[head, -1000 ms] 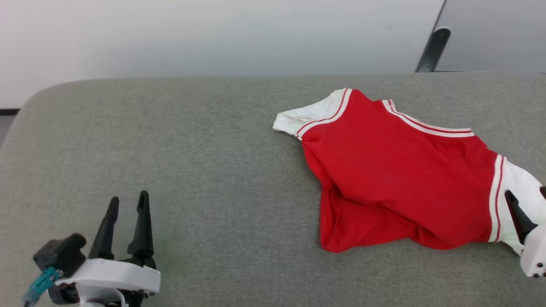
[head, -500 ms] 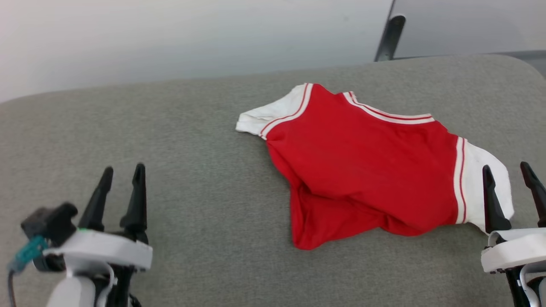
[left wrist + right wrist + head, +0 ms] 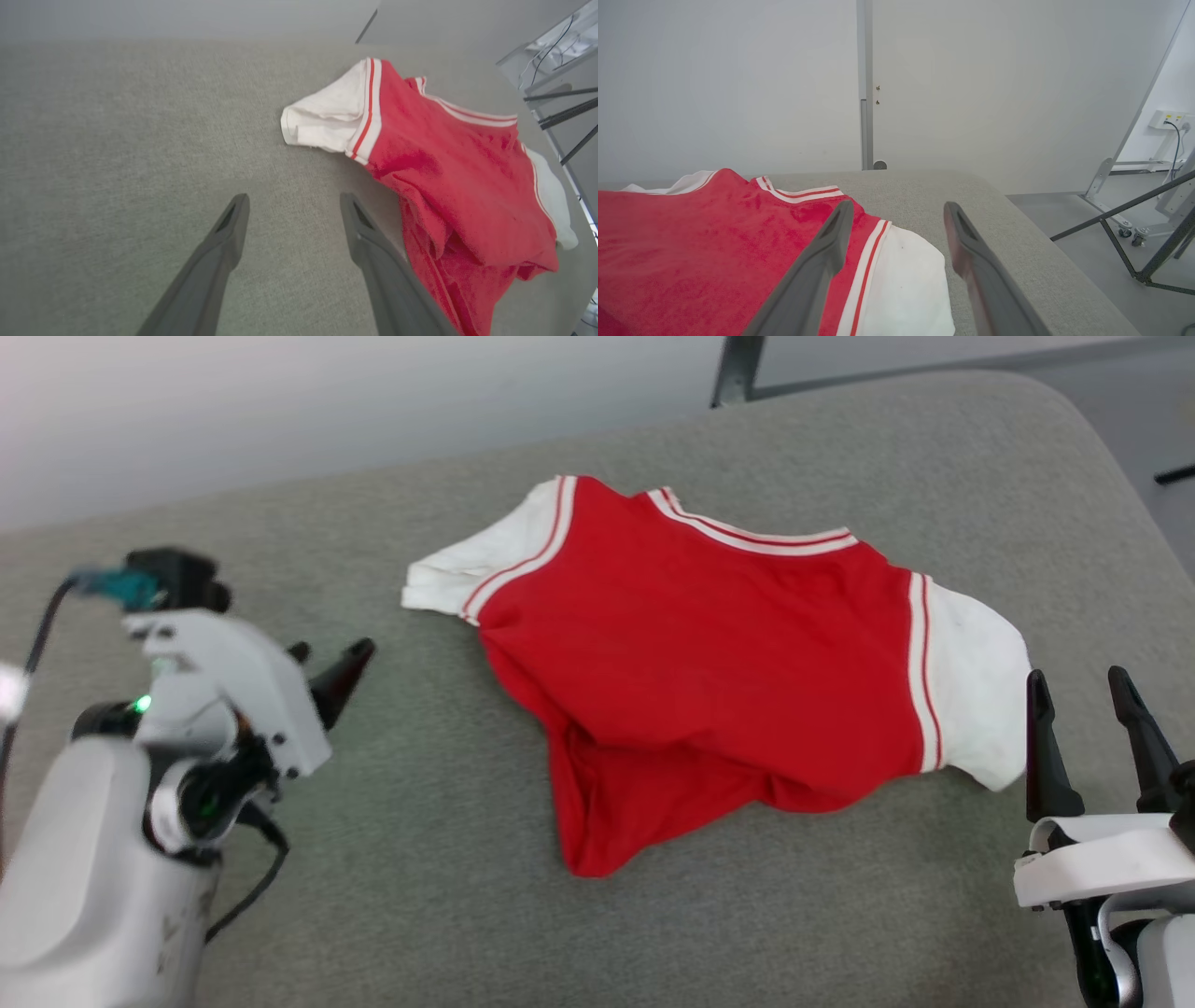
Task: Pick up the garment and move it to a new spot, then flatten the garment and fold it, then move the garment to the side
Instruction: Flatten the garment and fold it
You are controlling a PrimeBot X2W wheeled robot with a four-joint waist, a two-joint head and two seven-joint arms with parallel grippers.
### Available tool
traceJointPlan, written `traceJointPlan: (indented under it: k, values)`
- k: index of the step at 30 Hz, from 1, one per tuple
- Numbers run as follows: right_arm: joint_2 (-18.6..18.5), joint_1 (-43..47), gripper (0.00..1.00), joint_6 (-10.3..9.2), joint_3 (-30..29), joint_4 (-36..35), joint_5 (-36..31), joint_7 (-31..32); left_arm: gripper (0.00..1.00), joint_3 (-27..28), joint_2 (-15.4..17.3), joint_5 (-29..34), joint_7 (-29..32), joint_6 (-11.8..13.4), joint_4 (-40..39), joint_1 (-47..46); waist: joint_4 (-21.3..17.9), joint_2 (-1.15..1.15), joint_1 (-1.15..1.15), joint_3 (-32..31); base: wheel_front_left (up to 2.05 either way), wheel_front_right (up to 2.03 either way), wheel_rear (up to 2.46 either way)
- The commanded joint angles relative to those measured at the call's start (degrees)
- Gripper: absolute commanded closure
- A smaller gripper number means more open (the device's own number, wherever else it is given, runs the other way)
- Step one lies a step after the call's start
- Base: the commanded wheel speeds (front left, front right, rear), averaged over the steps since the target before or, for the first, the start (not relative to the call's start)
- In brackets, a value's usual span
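Grey padding [image 3: 420, 821] spreads under everything you see, with the garment [image 3: 709, 644] lying rumpled near its middle. Your left gripper [image 3: 294, 200] hovers wide open and empty near one white sleeve [image 3: 327, 123]; your right gripper [image 3: 1075, 679], equally spread, holds nothing beside the other sleeve [image 3: 976, 681]

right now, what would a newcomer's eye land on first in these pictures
The red garment with white sleeves grabs the eye first, lying rumpled in the middle of the grey padded surface. Next come the two dark open claws: the left claw a little short of one sleeve, the right claw close by the other.
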Motion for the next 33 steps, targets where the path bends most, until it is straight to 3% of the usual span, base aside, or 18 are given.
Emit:
traceJointPlan:
  k: [1, 4, 7, 26, 33]
  values:
    - [0.5, -0.5, 0.00, -0.04, -0.2, -0.2, 0.4, -0.3, 0.00, -0.8, -0.3, -0.6, 2.7, 0.9, -0.2, -1.7, -2.5, 0.00, 0.00, 2.2, 0.00, 0.00, 0.00]
    - [0.9, -0.3, 0.00, -0.04, 0.0, -0.1, 0.6, -0.3, 0.00, -3.6, 1.1, 0.9, 11.3, 3.3, -0.5, -5.8, -3.4, 0.00, 0.00, 3.2, 0.00, 0.00, 0.00]
    - [1.3, -1.0, 0.00, -0.04, 0.3, 0.3, 1.2, -0.3, 0.00, -5.3, 1.1, 1.7, 15.1, 3.9, 0.1, -10.2, -4.2, 0.00, 0.00, 4.1, 0.00, 0.00, 0.00]
    - [2.6, -3.5, 0.00, -0.04, 2.6, 0.4, 3.5, -0.3, 0.00, -12.1, 2.8, 8.2, 21.6, 3.3, 17.2, -25.2, -9.2, 0.00, 0.00, 11.4, 0.00, 0.00, 0.00]
    - [3.1, -4.4, 0.00, -0.04, 2.3, 0.6, 3.7, -0.3, 0.00, -15.0, 2.7, 10.6, 24.4, 5.0, 25.3, -24.7, -9.3, 0.00, 0.00, 12.7, 0.00, 0.00, 0.00]
